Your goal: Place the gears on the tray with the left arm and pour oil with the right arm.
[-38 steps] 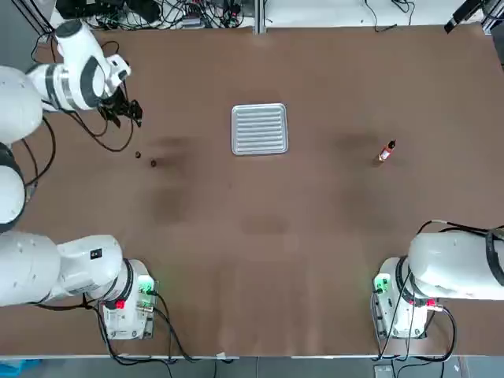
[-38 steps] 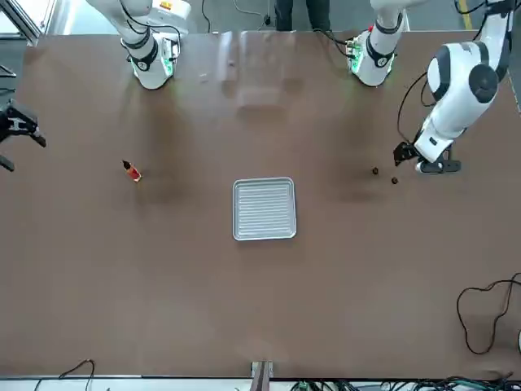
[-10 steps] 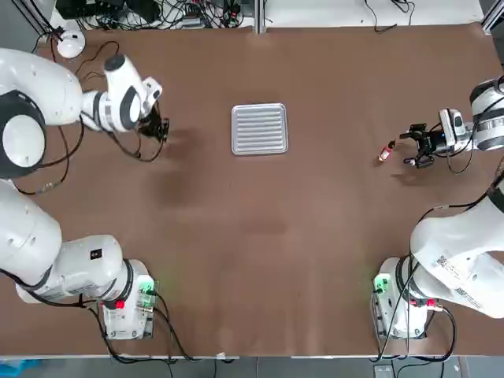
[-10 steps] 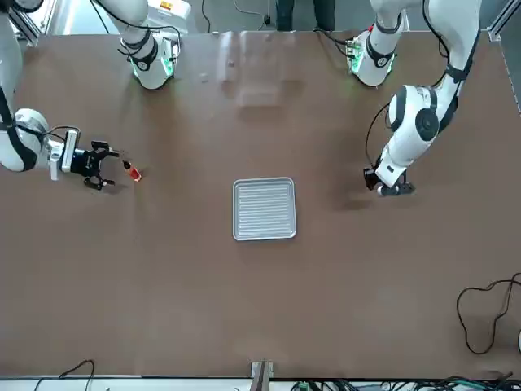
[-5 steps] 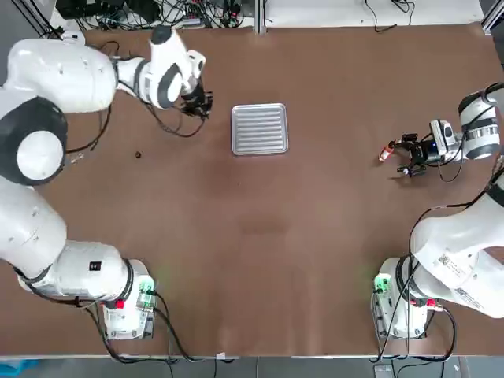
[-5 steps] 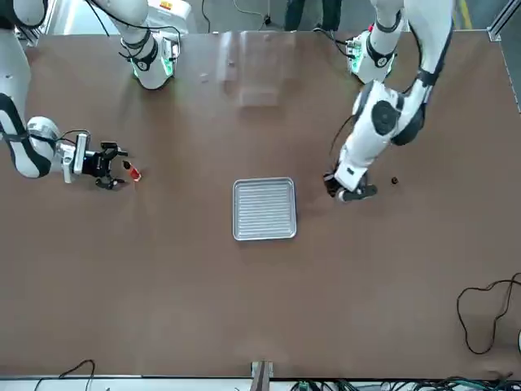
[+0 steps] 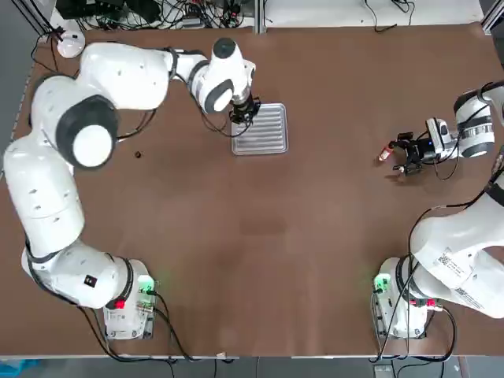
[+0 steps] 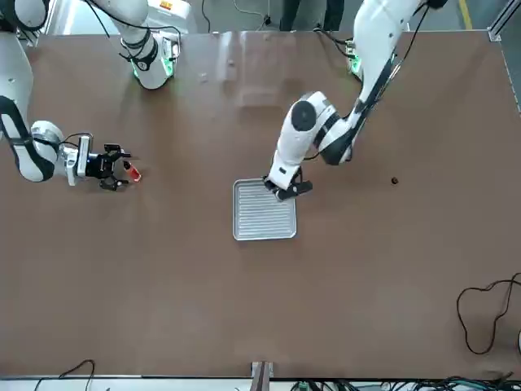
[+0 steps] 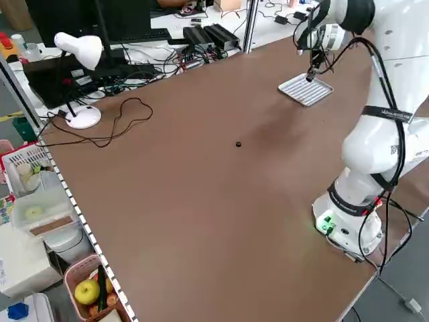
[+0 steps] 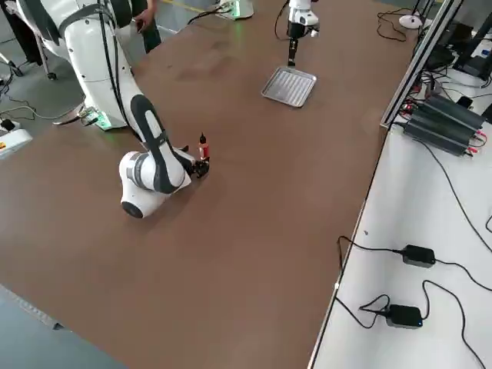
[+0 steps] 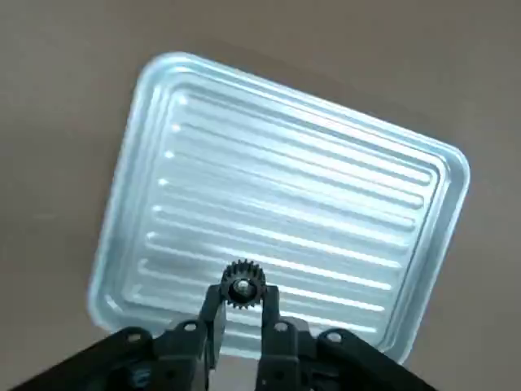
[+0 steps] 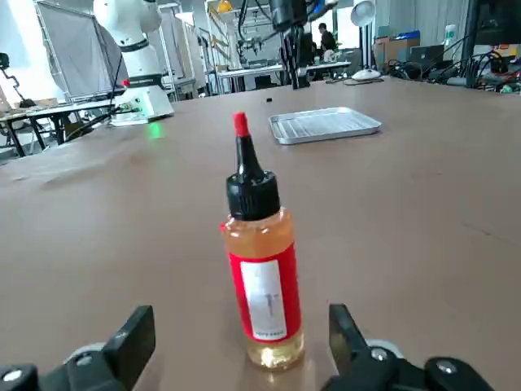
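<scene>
The silver ribbed tray (image 7: pixel 264 135) (image 8: pixel 264 216) lies at the table's middle. My left gripper (image 7: pixel 244 116) (image 8: pixel 285 189) hangs over the tray's left edge, shut on a small dark toothed gear (image 11: pixel 242 287) held between its fingertips above the tray (image 11: pixel 285 195). The other gear (image 7: pixel 138 154) (image 8: pixel 395 181) (image 9: pixel 238 143) lies alone on the table, far to the left. The oil bottle (image 7: pixel 386 152) (image 8: pixel 130 171) (image 12: pixel 260 277) stands upright at the right. My right gripper (image 7: pixel 405 153) (image 12: pixel 241 326) is low at the table, open, its fingertips just short of the bottle and not touching it.
A white desk lamp (image 9: pixel 77 47) and loose cables lie beyond the table's left edge. Power adapters (image 10: pixel 415 254) sit on the white bench past the far side. The arm bases (image 7: pixel 130 303) stand at the near edge, and the brown tabletop stretches wide around the tray.
My left arm swung right from the gears' spot to the tray's left edge, carrying one gear. My right gripper edged closer until its fingertips were just short of the bottle.
</scene>
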Tool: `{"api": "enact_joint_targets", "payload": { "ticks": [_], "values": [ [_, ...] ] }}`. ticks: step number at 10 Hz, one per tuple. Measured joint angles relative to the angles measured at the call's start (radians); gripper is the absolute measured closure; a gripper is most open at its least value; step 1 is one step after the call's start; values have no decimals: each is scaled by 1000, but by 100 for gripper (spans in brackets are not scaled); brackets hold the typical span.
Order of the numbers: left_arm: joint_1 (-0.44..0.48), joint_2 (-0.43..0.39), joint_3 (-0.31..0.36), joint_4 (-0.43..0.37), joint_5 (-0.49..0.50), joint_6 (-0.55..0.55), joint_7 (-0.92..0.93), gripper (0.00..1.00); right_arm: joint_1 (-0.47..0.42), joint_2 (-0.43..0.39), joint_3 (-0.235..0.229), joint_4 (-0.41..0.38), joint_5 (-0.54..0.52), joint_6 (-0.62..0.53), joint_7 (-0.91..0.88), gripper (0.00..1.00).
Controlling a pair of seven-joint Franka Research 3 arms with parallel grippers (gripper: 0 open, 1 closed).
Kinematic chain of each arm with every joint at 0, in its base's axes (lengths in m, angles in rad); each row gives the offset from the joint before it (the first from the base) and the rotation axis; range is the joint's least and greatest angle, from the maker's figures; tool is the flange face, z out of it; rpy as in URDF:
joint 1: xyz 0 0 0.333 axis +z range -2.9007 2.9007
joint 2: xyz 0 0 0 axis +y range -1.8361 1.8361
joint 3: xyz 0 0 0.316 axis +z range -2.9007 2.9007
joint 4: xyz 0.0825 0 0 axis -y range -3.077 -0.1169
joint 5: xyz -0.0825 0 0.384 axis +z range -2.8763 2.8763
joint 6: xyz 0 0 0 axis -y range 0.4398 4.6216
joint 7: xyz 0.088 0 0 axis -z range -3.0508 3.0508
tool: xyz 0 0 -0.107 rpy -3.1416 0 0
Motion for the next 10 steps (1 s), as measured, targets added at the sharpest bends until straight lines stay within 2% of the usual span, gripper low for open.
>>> {"api": "enact_joint_targets", "payload": {
  "ticks": [2,3,4,7,10],
  "values": [
    [-75,105,49,90,42,-3,-44,78,4,12,7,4,17,1,-1,9],
    [-105,126,74,103,42,-3,-47,78,6,14,8,5,22,1,-1,11],
    [-116,132,84,109,42,-4,-49,78,7,15,9,5,24,1,-1,18],
    [-93,119,90,137,42,-62,-50,41,10,18,9,6,40,2,-1,26],
    [19,16,70,128,42,-185,-28,38,30,19,10,7,61,3,-1,30]
  ]
}}
